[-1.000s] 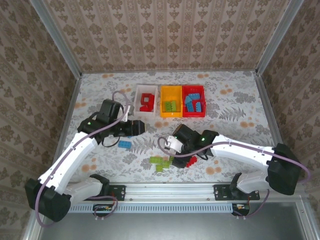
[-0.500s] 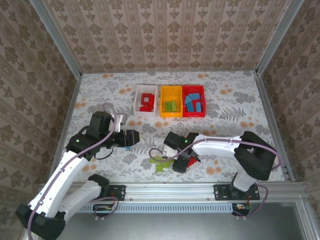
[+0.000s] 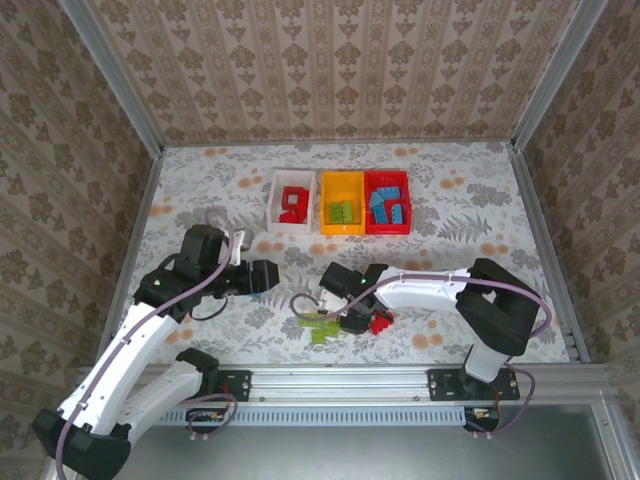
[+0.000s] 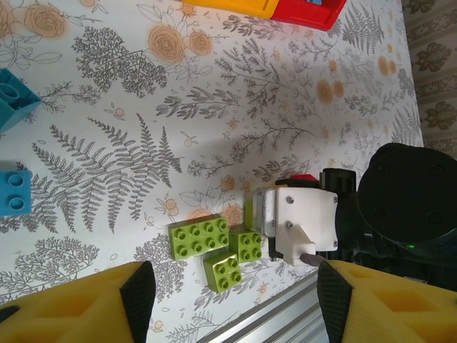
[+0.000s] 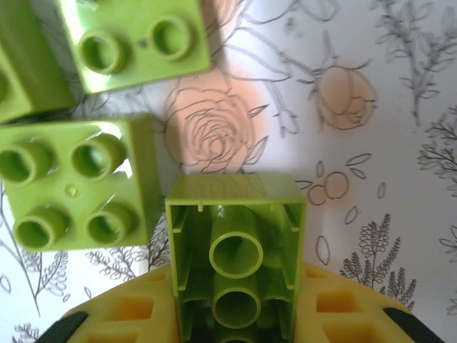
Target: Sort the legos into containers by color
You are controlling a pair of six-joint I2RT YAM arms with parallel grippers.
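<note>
Lime-green brick [image 5: 235, 214] clamped in right pincer [image 5: 235, 314], left pincer [image 4: 235, 286] spread apart above floral table [image 4: 107, 107]

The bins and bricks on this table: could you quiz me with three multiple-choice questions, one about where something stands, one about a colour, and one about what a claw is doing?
1. Which bin stands in the middle of the row?
A. white
B. yellow-orange
C. red

2. What colour are the bricks in the red bin?
A. red
B. lime green
C. blue

3. What is the right gripper doing?
A. gaping wide with nothing in it
B. closed on a lime green brick
C. closed on a blue brick

Answers:
1 B: the yellow-orange bin sits between the other two.
2 C: blue bricks lie in it.
3 B: in the right wrist view, the brick sits clamped between its fingers, hollow underside toward the camera.
</note>
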